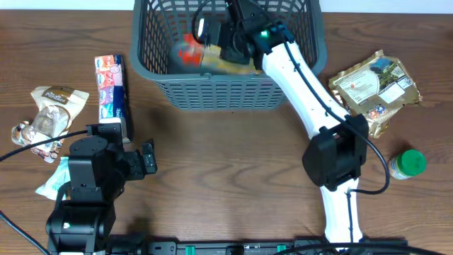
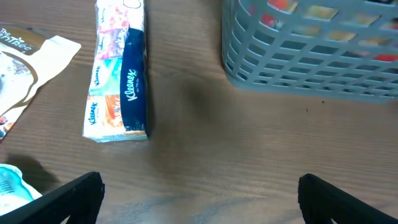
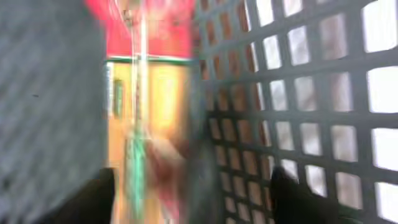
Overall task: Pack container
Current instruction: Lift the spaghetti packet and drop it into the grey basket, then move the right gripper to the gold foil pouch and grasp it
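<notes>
The container (image 1: 226, 88) is a dark grey slotted basket at the table's far middle. It also shows in the left wrist view (image 2: 298, 56) and in the right wrist view (image 3: 298, 93). A red, orange and yellow packet (image 1: 190, 53) lies inside it, blurred in the right wrist view (image 3: 155, 112). My right gripper (image 1: 221, 41) reaches down into the basket over this packet. Its fingers (image 3: 193, 199) are about half open, with the packet below and between them. My left gripper (image 1: 147, 161) is open and empty well above the table at the front left, and its wrist view (image 2: 199, 199) shows bare wood between the fingers.
A Kleenex tissue pack (image 1: 112, 92) (image 2: 118, 74) lies left of the basket. A brown and white pouch (image 1: 49, 113) (image 2: 25, 56) and a light blue packet (image 1: 53, 177) (image 2: 12, 183) lie at the far left. A gold-brown pouch (image 1: 374, 85) and a green-lidded jar (image 1: 407, 164) are on the right.
</notes>
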`<state>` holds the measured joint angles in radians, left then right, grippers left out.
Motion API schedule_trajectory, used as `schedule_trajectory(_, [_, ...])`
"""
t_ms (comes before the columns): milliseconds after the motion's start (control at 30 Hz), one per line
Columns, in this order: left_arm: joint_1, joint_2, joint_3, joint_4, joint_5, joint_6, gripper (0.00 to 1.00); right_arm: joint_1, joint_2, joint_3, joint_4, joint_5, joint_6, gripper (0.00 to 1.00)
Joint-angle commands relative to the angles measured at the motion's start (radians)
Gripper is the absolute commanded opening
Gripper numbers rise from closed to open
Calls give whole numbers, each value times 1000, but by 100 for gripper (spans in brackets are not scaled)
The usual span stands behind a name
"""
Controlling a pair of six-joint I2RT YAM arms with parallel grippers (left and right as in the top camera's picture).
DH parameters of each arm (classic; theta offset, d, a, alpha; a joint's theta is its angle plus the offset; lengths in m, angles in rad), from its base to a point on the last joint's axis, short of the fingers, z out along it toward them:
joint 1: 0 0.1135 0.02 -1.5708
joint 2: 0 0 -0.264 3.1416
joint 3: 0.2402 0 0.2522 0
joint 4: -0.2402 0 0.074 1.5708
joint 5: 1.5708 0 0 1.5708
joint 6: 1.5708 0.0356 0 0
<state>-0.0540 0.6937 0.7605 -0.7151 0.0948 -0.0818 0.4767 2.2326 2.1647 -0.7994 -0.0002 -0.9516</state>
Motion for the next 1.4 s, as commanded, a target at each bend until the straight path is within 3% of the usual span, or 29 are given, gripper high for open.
schedule_trajectory(0, [5,-3,23,-3,0,-6,98,-6,-58,27,-2,-5,17,66])
schedule_trajectory(133, [5,-3,23,-3,0,-6,99,-4,-103,27,-1,-4,65,66])
schedule_trajectory(300, [5,-3,23,-3,0,-5,99,-16,-217,31,29,64,261,65])
schedule_trajectory(467, [5,-3,23,-3,0,-5,98,-96,-355,42,40,262,483,83])
schedule_trajectory(633, [5,-3,23,-3,0,-5,99,-272,-483,42,-6,323,792,99])
schedule_trajectory(833, [5,-3,23,-3,0,-5,98,-602,-565,42,-320,319,1450,99])
schedule_trajectory(900, [5,-3,23,-3,0,-5,98,-697,-562,40,-432,277,1562,99])
schedule_trajectory(1133, [5,-3,23,-2,0,-5,98,-903,-472,-61,-529,119,1582,99])
schedule_trajectory(1367, [5,-3,23,-3,0,-6,98,-919,-307,-219,-468,30,1511,99])
